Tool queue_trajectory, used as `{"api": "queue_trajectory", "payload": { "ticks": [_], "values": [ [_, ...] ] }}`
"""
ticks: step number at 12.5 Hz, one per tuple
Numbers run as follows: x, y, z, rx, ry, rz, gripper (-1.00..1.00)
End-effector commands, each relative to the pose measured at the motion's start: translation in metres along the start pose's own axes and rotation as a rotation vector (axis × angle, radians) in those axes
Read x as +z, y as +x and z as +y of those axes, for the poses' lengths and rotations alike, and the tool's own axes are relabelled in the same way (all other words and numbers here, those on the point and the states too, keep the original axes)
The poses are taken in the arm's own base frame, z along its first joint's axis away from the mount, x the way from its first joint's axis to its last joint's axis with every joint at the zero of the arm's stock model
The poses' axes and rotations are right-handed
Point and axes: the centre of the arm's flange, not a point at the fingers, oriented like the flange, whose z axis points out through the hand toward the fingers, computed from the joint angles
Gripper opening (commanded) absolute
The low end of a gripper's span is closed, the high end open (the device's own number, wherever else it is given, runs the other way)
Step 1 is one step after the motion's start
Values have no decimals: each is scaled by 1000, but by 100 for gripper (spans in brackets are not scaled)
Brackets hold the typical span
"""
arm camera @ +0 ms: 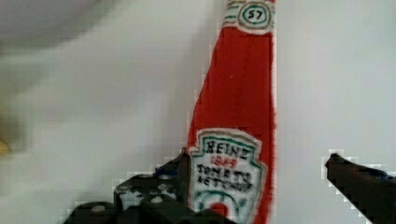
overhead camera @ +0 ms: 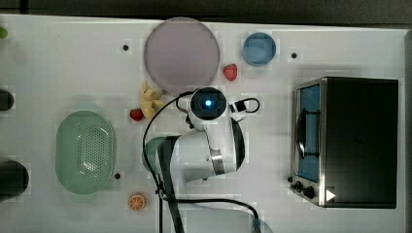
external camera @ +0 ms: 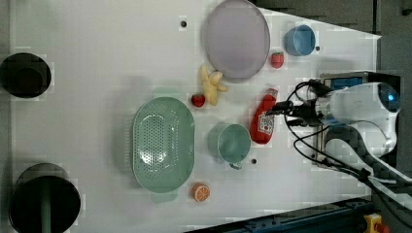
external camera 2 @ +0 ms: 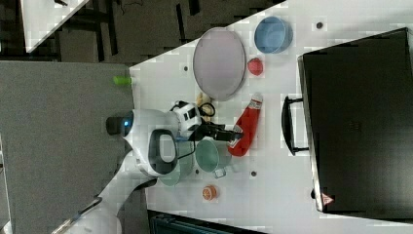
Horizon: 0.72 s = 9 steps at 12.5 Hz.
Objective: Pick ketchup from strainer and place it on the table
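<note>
The ketchup [external camera: 265, 119] is a red squeeze bottle with a white label. It lies flat on the white table [external camera: 97, 58], between the green mug [external camera: 231, 142] and the toaster oven. My gripper [external camera: 278, 110] hovers low over the bottle's label end and is open. In the wrist view the ketchup [arm camera: 238, 107] lies between the jaws of my gripper [arm camera: 259, 161]; one finger [arm camera: 182, 170] appears over the label and the other finger [arm camera: 355, 179] stands well off it. The light green strainer [external camera: 163, 143] holds nothing and sits past the mug toward the left view's left.
A purple plate [external camera: 237, 39], a blue bowl [external camera: 299, 40], two strawberries [external camera: 197, 100] [external camera: 277, 59] and a yellow toy [external camera: 211, 85] lie beyond the bottle. An orange slice [external camera: 200, 192] lies near the strainer. The black toaster oven [overhead camera: 357, 141] stands at the top view's right.
</note>
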Motion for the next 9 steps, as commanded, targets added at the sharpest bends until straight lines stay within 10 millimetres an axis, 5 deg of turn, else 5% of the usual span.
{"api": "queue_trajectory", "payload": {
  "ticks": [1,4,9],
  "values": [
    [-142,38,6,28,10,239,100],
    [-220,27,4,112,9,178,100],
    [-320,12,2,251,137,105,100]
  ]
}}
